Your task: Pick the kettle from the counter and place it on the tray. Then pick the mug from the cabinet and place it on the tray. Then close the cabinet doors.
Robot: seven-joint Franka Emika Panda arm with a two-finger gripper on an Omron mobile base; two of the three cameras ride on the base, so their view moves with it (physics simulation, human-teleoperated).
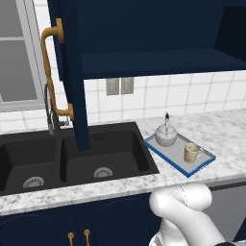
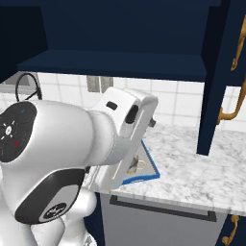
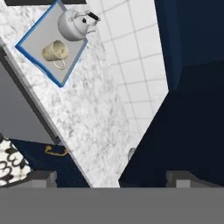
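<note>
Left base view: you've got the kettle (image 1: 165, 136) and the mug (image 1: 192, 153) both standing on the tray (image 1: 166, 156), kettle at the back left, mug at the front right, apart from each other. The tray sits on the marble surface (image 1: 226, 134) just right of the black sink (image 1: 72, 161). The cabinet (image 1: 153, 33) is open, its navy shelf bare, and the left door (image 1: 72, 72) with its brass handle (image 1: 50, 72) swings out over the sink.

Right base view: the arm blocks most of the tray; you see a blue corner (image 2: 144, 175) and a bit of the mug (image 2: 136, 166). The right door (image 2: 218, 81) stands out edge-on over the surface.

Hand view: the claw (image 3: 113, 178) looks down the surface, tips set wide apart with nothing between them, so it's open and empty. The right door's dark panel (image 3: 183, 131) lies close ahead; kettle (image 3: 73, 25) and mug (image 3: 55, 51) sit on the tray far off.

Judgement: both placements done, door closing is the step in hand. Next you need to get the claw against the right door's outer face and push it shut, then do the left one.
</note>
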